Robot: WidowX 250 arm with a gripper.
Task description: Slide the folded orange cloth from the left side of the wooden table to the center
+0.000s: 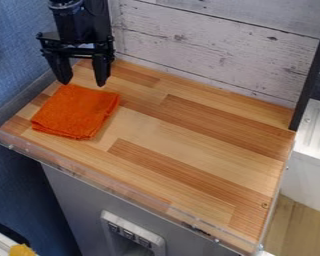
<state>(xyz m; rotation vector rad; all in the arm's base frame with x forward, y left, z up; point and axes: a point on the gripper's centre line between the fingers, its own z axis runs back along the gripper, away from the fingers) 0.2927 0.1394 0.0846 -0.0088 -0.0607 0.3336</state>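
Camera view: folded orange cloth (76, 112) lies just below black gripper (82, 83), fingers spread wide.

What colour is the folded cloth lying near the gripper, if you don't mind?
The folded cloth is orange, as the camera view shows.

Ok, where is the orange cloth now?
In the camera view, the folded orange cloth lies at left on the wooden tabletop, near the open gripper.
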